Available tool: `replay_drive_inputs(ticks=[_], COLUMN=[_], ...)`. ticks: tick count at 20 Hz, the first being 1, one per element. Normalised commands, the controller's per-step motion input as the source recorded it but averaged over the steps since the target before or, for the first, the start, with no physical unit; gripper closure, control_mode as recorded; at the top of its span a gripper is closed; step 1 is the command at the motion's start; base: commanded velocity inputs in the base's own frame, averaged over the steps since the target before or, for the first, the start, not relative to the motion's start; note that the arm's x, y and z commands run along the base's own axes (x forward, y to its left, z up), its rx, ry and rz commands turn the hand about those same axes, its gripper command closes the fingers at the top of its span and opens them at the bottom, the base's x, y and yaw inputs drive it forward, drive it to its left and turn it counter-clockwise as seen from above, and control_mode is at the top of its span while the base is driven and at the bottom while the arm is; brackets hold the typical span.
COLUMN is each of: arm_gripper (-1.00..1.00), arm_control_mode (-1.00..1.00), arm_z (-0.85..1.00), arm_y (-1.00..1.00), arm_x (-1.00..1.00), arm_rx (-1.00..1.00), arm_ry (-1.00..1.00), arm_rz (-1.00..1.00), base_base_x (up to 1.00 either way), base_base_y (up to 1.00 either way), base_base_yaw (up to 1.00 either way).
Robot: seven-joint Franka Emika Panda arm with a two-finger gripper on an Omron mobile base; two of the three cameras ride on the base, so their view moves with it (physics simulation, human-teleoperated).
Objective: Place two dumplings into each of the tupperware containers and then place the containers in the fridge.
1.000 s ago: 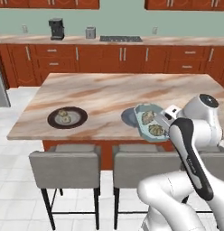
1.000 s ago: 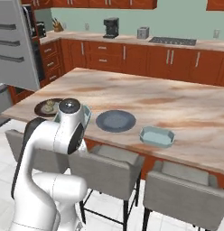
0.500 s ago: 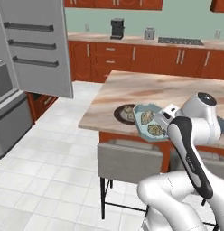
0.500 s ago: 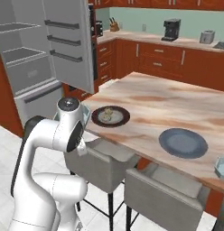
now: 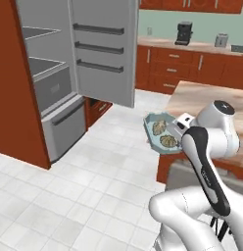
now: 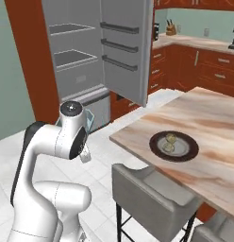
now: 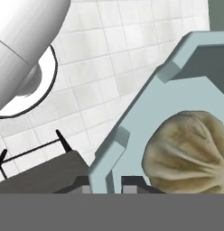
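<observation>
Claw: claw [image 7: 105, 182] pinching the rim of a tupperware container [image 5: 161, 133], 1 finger tip on each side of the wall in the hand view; the tub is carried in the air above the white tiled floor [image 5: 94, 181].
Carried tub: pale blue-teal, shallow, cut-off corners; seen at 12 to 3 o'clock in the hand view [image 7: 145, 113]; in the left base view it sits at 9 o'clock of the arm's wrist.
Contents: 2 dumplings inside the tub, 1 toward the far side [image 5: 159, 127] and 1 nearer the wrist [image 5: 169, 141]; 1 of them is seen close up in the hand view [image 7: 188, 151], tan and pleated, resting against the tub wall.
Fridge: fridge [image 5: 42, 83] at 9 to 11 o'clock of the left base view, door [image 5: 101, 51] swung open, grey interior with flat shelves showing; reddish-brown panel [image 5: 18, 98] on its side.
Fridge, other side: in the right base view the open fridge [image 6: 76, 61] stands at 11 o'clock, its door [image 6: 126, 47] at 12 o'clock.
Surface: marbled island surface [image 6: 204, 127] at 3 o'clock of the right base view, well apart from the carried tub.
Plate: dark-rimmed round plate [image 6: 174, 146] on the surface near its edge, holding 2 more dumplings [image 6: 169, 142].
Seating: grey chair [image 6: 152, 196] drawn up below the surface edge at 5 o'clock.
Background: coffee machine [image 5: 183, 33] on the far counter at 1 o'clock of the left base view.
</observation>
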Motion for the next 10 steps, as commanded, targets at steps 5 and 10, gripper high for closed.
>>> replay_drive_inputs(ticks=[5, 10], arm_gripper=[1.00, 1.00], arm_control_mode=[1.00, 1.00], arm_z=[0.00, 0.00], arm_y=[0.00, 0.00], arm_x=[0.00, 0.00], arm_rx=[0.00, 0.00], arm_ry=[0.00, 0.00], arm_rz=[0.00, 0.00], base_base_x=[0.79, 0.91], base_base_y=[0.32, 0.09], base_base_yaw=[0.32, 0.26])
